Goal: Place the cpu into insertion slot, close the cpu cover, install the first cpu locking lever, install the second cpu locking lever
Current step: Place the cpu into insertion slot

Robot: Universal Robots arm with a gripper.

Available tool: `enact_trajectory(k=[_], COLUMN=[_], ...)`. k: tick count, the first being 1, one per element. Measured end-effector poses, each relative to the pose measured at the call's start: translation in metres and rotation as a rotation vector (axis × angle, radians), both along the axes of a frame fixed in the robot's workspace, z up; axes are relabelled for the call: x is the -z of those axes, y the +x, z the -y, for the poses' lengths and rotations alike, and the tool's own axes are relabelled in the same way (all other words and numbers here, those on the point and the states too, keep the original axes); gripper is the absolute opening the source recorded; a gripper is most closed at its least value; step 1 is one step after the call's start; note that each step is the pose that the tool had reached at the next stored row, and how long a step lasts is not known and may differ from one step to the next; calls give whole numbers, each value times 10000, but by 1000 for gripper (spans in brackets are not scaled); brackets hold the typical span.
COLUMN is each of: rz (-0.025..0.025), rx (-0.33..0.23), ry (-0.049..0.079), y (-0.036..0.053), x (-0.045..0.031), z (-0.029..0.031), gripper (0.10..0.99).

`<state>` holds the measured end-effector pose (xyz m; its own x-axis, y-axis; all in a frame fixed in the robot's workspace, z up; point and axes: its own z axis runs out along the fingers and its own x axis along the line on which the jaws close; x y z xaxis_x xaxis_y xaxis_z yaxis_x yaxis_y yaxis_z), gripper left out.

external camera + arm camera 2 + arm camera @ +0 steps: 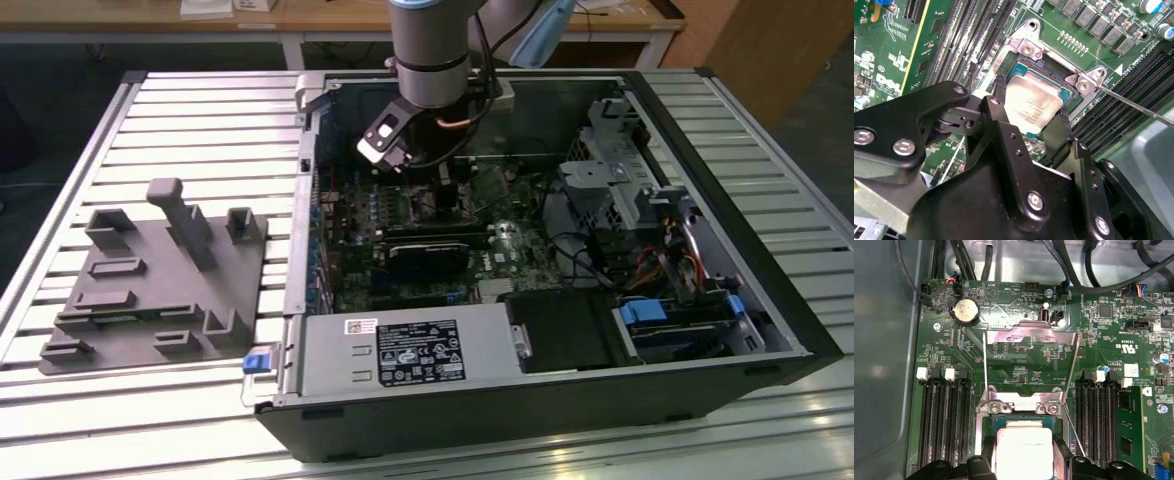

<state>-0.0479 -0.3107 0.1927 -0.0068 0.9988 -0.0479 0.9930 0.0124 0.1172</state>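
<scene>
Black two-fingered gripper (1030, 111) clasps one pale silver square cpu (1024, 450) over one silver-rimmed insertion slot (1023, 70); one silver cpu cover (1029, 334) stands open.

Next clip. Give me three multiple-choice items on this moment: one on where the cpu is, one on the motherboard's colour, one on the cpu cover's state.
1. Where is the cpu?
A) on the grey tray outside the case
B) between the fingers of the pincer, at the insertion slot
C) on top of the power supply

2. What colour is the motherboard?
A) green
B) red
C) white

3. How does the cpu cover stand?
A) shut over the cpu
B) swung open, away from the slot
C) lying outside the case

Answers:
1 B: both wrist views show black fingers flanking the cpu at the slot.
2 A: the board is green in every view.
3 B: in the first wrist view the silver frame lies folded back, with the board showing through its cut-out.
</scene>
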Motion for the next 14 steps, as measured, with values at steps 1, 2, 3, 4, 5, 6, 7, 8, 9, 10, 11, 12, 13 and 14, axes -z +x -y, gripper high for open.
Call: enact_trajectory(k=[1, 2, 3, 4, 5, 6, 7, 8, 9, 10, 11, 12, 13, 14], rz=[1, 0, -1, -2, -2, -3, -2, -3, -3, -2, -2, -2, -2, -2], rx=[-1, -1, 0, 0, -1, 0, -1, -1, -1, 0, 0, 0, 0, 0], ry=[2, 0, 0, -1, -2, -2, -3, -3, -2, -1, -2, -2, -2, -2], y=[0, 0, 0, 0, 0, 0, 0, 0, 0, 0, 0, 0, 0, 0], x=[1, 1, 1, 1, 1, 1, 1, 0, -6, -16, -28, -39, -49, -55], z=[0, 0, 0, 0, 0, 0, 0, 1, 1, 0, 0, 0, 0, 0], gripper=[549, 549, 612, 612, 612, 612, 612, 612, 612, 612, 612, 612, 612, 612])
